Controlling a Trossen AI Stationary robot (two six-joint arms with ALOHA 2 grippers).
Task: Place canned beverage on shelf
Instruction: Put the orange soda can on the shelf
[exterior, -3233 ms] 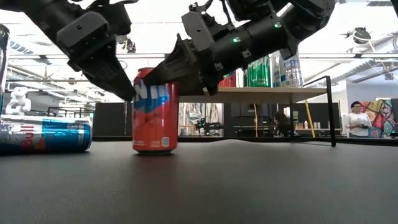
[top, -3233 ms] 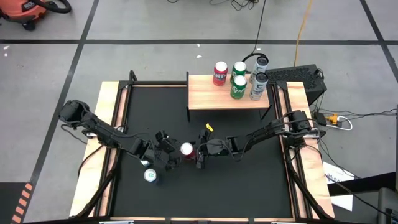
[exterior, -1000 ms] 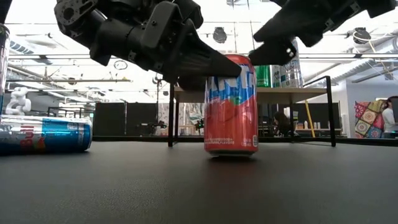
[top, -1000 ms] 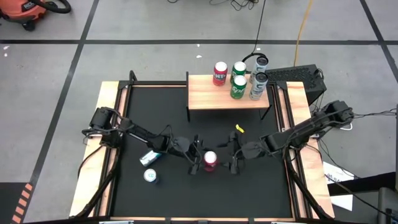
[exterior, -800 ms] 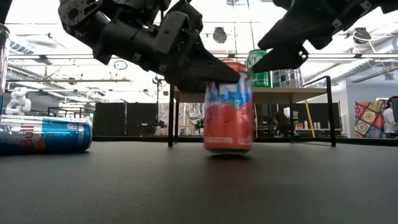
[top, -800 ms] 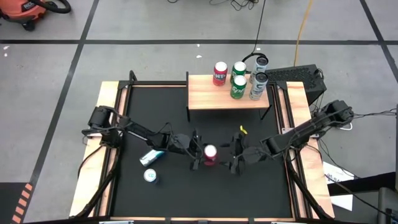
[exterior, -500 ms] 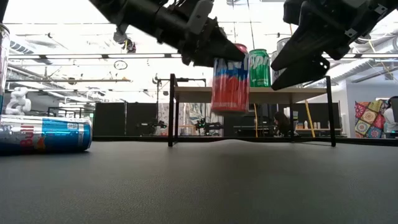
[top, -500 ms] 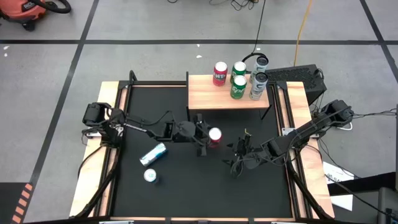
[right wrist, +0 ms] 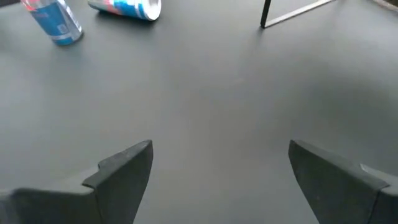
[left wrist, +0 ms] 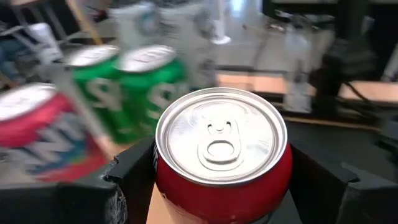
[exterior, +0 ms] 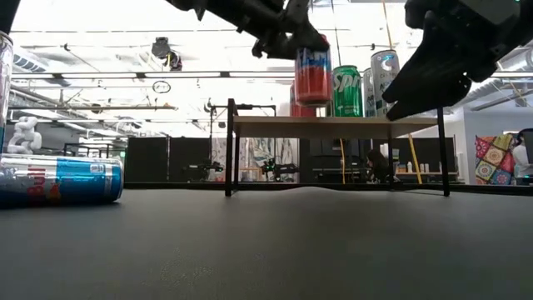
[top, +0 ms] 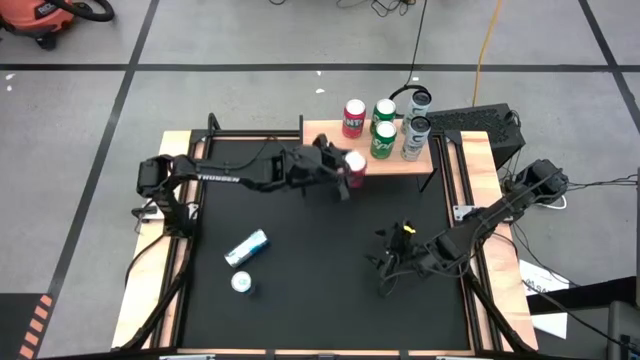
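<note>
Overhead, the left end effector (top: 345, 168) is stretched across the black table (top: 300, 290) and clamped on the sides of an upright red can (top: 355, 163), which hangs in the air over the near front edge of the shelf (top: 330, 160). From table level the red can's base sits clear above the wood plank, not resting on it. Gripping the sides keeps the can level, so it can probably be lowered straight onto the bare plank.

Five cans already stand along the far side of the shelf: another red can (top: 353, 116), two green cans (top: 382, 136) and two tall silver cans (top: 414, 135). That likely explains why the carried can is held toward the open front.

The right end effector (top: 395, 258) waits low over the table's right side, well away, its fingers apart and holding nothing.

Two blue cans remain on the table at the left, one lying down (top: 246, 247) and one standing (top: 240, 283).
</note>
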